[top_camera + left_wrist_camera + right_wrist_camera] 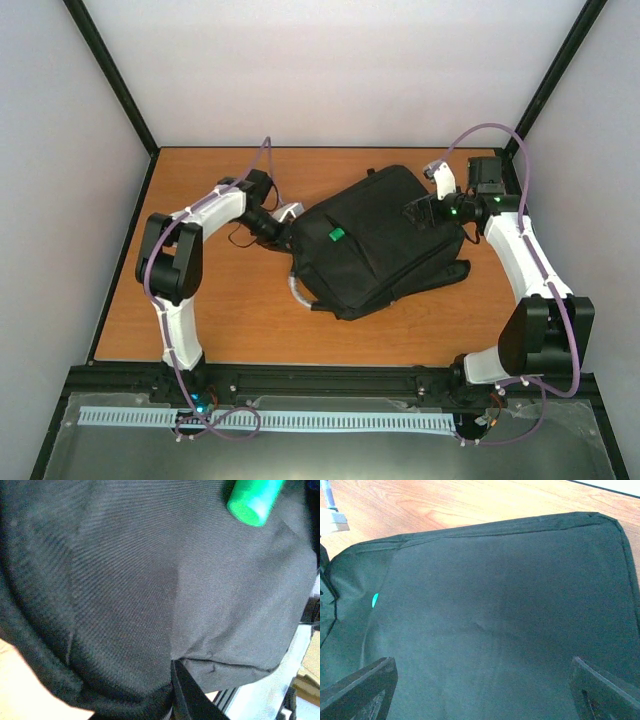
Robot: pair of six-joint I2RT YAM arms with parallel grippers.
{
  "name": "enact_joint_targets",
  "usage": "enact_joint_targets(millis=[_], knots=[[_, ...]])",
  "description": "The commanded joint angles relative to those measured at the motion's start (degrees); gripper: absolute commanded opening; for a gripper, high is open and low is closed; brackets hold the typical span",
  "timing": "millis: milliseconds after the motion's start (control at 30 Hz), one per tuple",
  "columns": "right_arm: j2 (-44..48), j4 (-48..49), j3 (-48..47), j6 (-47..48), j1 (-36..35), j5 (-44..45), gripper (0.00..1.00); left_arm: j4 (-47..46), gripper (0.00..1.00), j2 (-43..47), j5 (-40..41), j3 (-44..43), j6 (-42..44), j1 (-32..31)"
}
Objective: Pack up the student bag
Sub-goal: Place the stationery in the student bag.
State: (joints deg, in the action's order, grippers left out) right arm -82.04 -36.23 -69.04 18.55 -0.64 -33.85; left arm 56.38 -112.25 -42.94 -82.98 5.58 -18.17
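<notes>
Student bag (385,245) lay flat on the wooden desk (200,330), roughly mid-desk and turned at an angle, with one corner pointing to the far side. A grey loop handle (297,290) stuck out at its near-left corner. Black straps (445,275) trailed off its near-right edge. A small green cylinder (337,235) showed on the bag's top face, left of centre.

Left arm (210,208) reached in from the left, with the left jaws right at the bag's left edge. Its wrist view was filled with black fabric and only one dark finger (187,695) showed, but those jaws were clenched.

Right arm (520,250) came in over the bag's far-right corner. The right jaws were released, fingers (360,690) spread wide at both bottom corners of the wrist view. They hovered above plain bag fabric, grasping nothing. Bare desk wood showed past the bag's edge in that view.
</notes>
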Motion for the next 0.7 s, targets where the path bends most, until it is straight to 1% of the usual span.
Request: enact_joint_targets(millis=[0, 33, 67, 233, 333, 400, 467, 533, 600, 667], knots=[[-0.06, 1.15, 0.25, -0.69, -1.21, -0.64, 0.95, 2.60, 0.07, 0.46, -5.36, -5.35, 2.40, -1.55], [-0.08, 1.16, 0.15, -0.63, -1.47, -0.27, 0.95, 3.40, 0.02, 0.98, -5.75, -6.56, 2.97, -1.60], [-0.15, 1.10, 0.15, -0.58, -1.65, 0.15, 0.95, 4.29, 0.01, 1.58, -6.38, -7.95, 3.98, -1.60], [-0.78, 0.63, -1.93, -0.15, -2.26, 1.50, 0.96, 6.55, 0.01, 5.82, -11.54, -16.27, 4.89, -2.00], [-1.59, -0.16, -6.86, 0.87, -2.26, 4.39, 1.00, 7.19, 0.01, 8.72, -11.26, -22.47, 5.12, -3.08], [-2.33, -0.40, -10.30, 1.41, -2.18, 7.30, 1.00, 6.48, 0.01, 9.45, -11.05, -24.71, 4.33, -3.55], [-3.01, -0.53, -12.80, 1.53, -2.10, 8.41, 1.00, 6.38, 0.01, 8.92, -11.17, -24.28, 4.26, -3.95], [-3.37, -0.80, -13.40, 1.05, -2.08, 6.50, 1.00, 7.13, 0.01, 7.71, -11.08, -22.04, 4.95, -4.05], [-3.12, -1.03, -12.45, -0.04, -2.21, 3.05, 1.00, 6.71, 0.01, 7.50, -11.85, -20.75, 4.05, -4.25], [-2.51, -0.88, -10.56, -1.22, -2.99, 1.71, 1.00, 5.88, 0.01, 8.22, -10.35, -21.44, 4.32, -5.12]])
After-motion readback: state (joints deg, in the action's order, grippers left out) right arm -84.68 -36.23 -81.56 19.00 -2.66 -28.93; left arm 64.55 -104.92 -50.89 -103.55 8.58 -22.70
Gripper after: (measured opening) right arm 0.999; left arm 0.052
